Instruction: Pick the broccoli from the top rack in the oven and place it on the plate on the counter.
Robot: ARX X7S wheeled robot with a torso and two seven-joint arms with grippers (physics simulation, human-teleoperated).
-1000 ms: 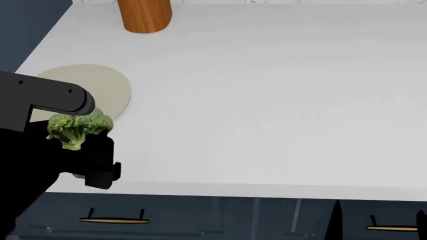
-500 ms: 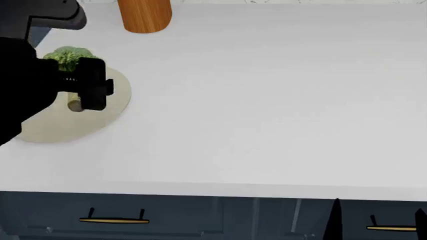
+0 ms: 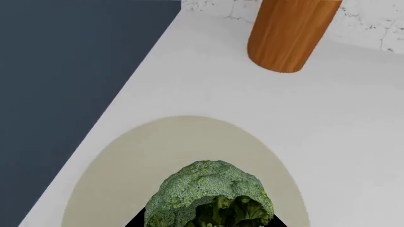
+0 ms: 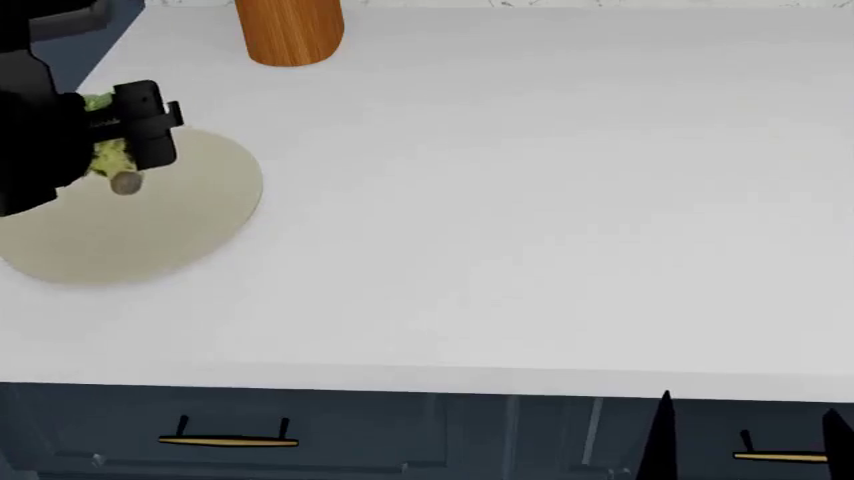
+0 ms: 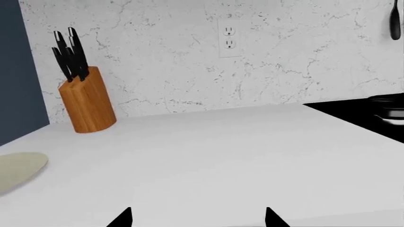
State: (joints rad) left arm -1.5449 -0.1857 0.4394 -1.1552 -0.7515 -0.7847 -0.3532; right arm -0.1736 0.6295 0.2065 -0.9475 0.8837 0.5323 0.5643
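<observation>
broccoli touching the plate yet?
Cannot tell. The left wrist view shows the broccoli over the plate, its underside hidden. In the head view the left gripper covers most of it, so no gap or contact shows.

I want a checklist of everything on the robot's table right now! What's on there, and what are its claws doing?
Surface: white counter, bare apart from the items below.
Job's things: broccoli held over the beige plate, near its far left part; oven and rack not in view.
Clutter: wooden knife block with black-handled knives, at the back by the wall.
Grippers: left gripper shut on the broccoli; right gripper open, only its two tips show, holding nothing.
Cables: nothing seen.
Surroundings: marbled wall with a socket; blue drawers with brass handles below.
</observation>
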